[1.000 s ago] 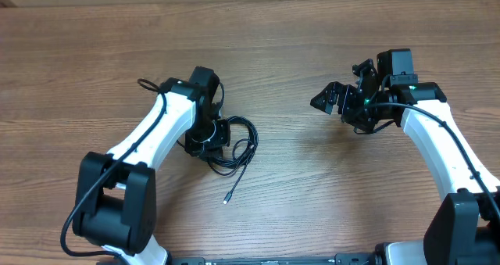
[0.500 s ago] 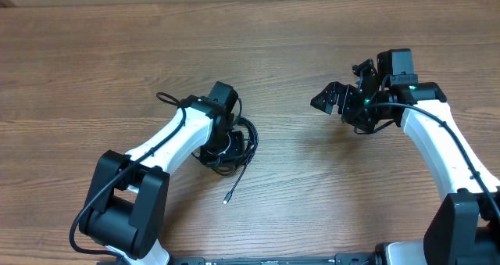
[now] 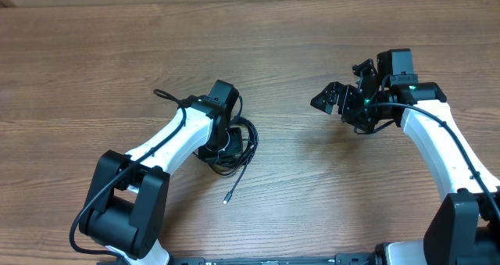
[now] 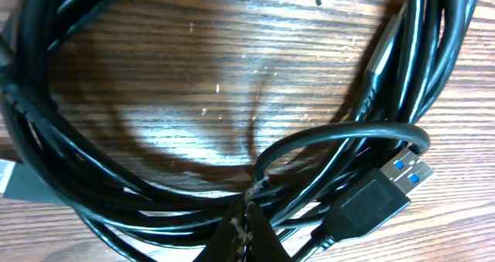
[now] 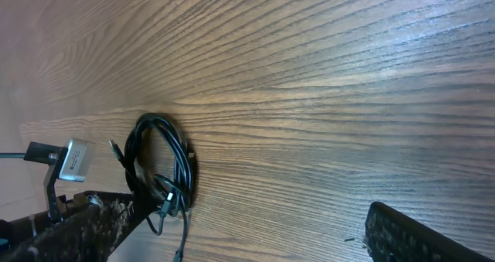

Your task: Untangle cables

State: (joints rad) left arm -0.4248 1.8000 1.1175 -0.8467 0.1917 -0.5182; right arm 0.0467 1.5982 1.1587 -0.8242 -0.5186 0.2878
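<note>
While my left pincer (image 3: 221,145) sits right over the coiled tangle of thin black cables (image 3: 248,137), left of centre on the brown wooden counter (image 3: 312,202), it is shut; my right pincer (image 3: 328,99) gapes wide, well apart rightward.
</note>
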